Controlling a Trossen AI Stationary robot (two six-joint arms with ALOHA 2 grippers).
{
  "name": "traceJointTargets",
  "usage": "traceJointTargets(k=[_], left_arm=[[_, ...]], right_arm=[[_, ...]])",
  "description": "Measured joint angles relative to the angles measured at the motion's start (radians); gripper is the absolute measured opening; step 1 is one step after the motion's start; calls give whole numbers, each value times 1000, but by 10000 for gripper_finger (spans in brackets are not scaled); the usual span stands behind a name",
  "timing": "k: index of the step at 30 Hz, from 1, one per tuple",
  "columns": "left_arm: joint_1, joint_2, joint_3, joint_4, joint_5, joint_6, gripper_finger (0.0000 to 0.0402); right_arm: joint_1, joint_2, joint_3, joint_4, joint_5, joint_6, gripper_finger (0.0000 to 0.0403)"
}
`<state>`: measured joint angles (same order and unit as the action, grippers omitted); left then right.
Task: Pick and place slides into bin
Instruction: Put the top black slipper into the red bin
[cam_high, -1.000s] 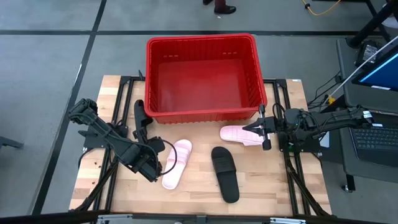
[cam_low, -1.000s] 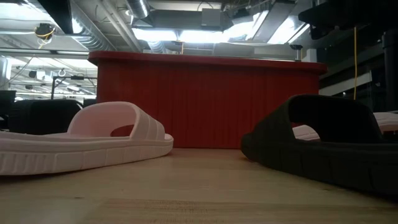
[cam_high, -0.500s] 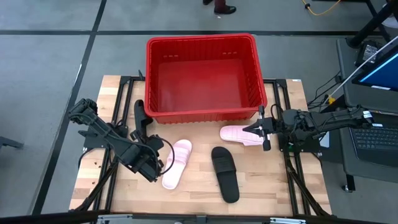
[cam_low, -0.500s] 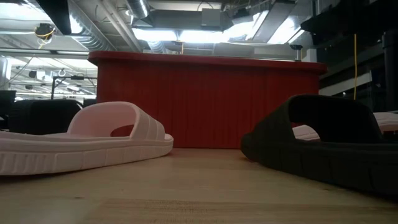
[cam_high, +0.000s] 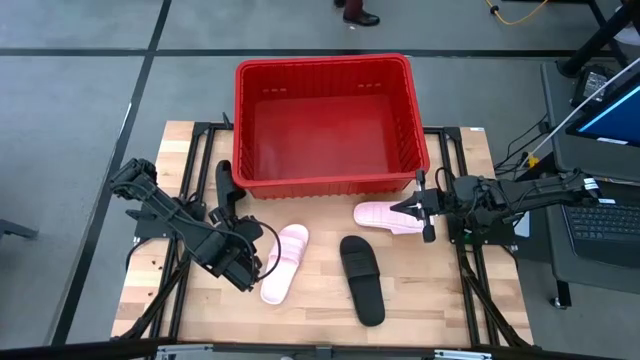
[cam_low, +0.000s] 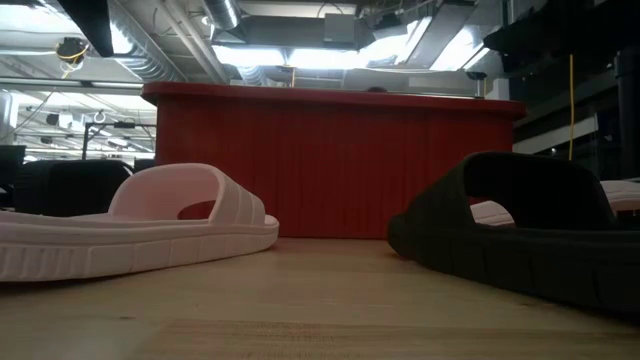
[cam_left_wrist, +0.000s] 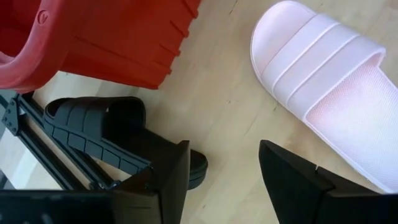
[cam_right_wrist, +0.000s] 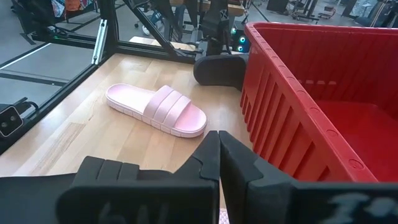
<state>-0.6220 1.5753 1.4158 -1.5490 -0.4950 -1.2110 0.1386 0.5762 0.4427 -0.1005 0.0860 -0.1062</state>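
slides: four, open-toe with wide ribbed straps. pink slide (cam_high: 281, 262) lies flat on the wooden table (cam_high: 420, 300), just beside the left gripper (cam_high: 247, 262). second pink slide (cam_high: 385, 216) lies near the bin's front right corner, under the right gripper (cam_high: 424, 206). black slide (cam_high: 362, 279) lies flat between the two pink ones, toward the table's front. second black slide (cam_high: 226, 188) is tipped on edge against the bin's left front corner.

bin (cam_high: 325, 65): bright red, ribbed walls, rolled rim, at the table's back; nothing in it.

left gripper: fingers partly open, holding nothing, over bare wood between the tipped black slide and the pink slide.

right gripper: fingers pressed together, nothing between them.
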Motion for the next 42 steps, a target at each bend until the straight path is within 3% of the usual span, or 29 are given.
traceJointTargets(k=[10,25,33,42], left_arm=[[-4,12,-15,-20,-2,9,185],[-41,11,-197,-21,14,-97,187],[-94,11,-295,-22,-113,-254,186],[-104,11,-436,-22,-131,-392,186]], right_arm=[[0,0,0,0,0,-2,6],[0,0,0,-1,0,-3,6],[0,0,0,-1,0,-3,6],[0,0,0,-2,0,-2,6]])
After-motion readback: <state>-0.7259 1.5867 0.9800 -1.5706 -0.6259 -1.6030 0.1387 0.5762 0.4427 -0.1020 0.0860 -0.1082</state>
